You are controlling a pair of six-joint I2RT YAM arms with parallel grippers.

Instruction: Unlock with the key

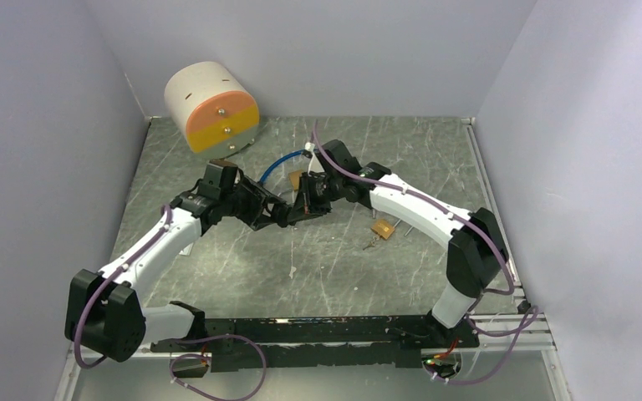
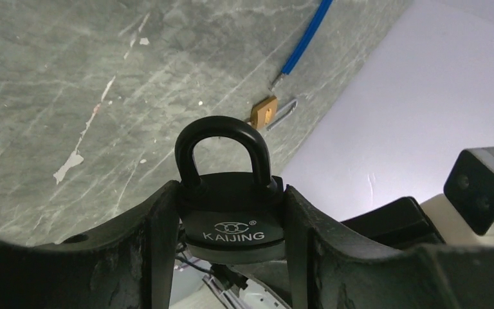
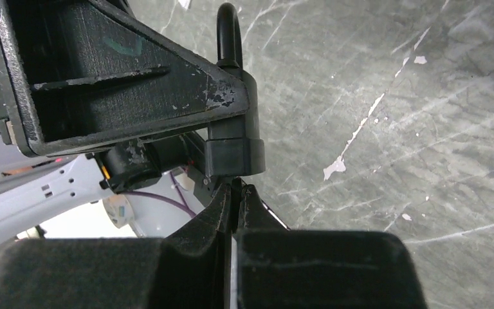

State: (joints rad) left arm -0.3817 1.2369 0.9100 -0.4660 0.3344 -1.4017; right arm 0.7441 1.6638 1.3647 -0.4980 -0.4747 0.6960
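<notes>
A black padlock (image 2: 231, 215) marked KAIJING is clamped by its sides between the fingers of my left gripper (image 2: 231, 196), held above the table mid-scene (image 1: 287, 211). Its shackle (image 2: 222, 138) points away from the wrist, both legs seated in the body. My right gripper (image 3: 237, 188) meets the padlock (image 3: 235, 138) from the opposite end, jaws pressed together on a thin dark key whose tip reaches the lock's underside. Most of the key is hidden between the fingers. In the top view the right gripper (image 1: 305, 203) faces the left gripper (image 1: 277, 215) tip to tip.
A brass padlock (image 1: 382, 228) with keys lies on the table to the right. Another brass padlock (image 2: 264, 111) and a blue cable (image 1: 280, 163) lie behind the grippers. A round cream box with pink and yellow drawers (image 1: 211, 104) stands at the back left. Walls enclose three sides.
</notes>
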